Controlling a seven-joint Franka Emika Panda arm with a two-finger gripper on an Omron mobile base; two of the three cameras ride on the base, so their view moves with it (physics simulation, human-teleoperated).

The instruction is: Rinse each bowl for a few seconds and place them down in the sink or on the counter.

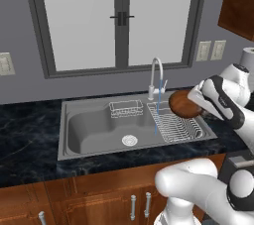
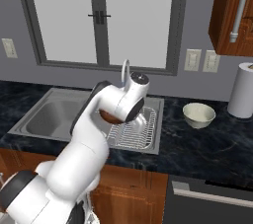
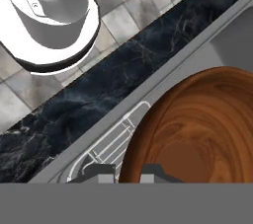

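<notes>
The reddish-brown wooden bowl hangs tilted above the wire rack at the right end of the sink. My gripper is shut on its rim, one fingertip outside and the other inside the bowl. A thin stream of water falls from the faucet just left of the bowl. In the right base view my arm covers most of the wooden bowl. The cream bowl sits upright on the black counter, right of the sink.
A small wire caddy hangs at the sink's back wall and the drain lies mid-basin. A white paper-towel roll stands at the far right of the counter. Brown cabinets run below the counter, with a window behind.
</notes>
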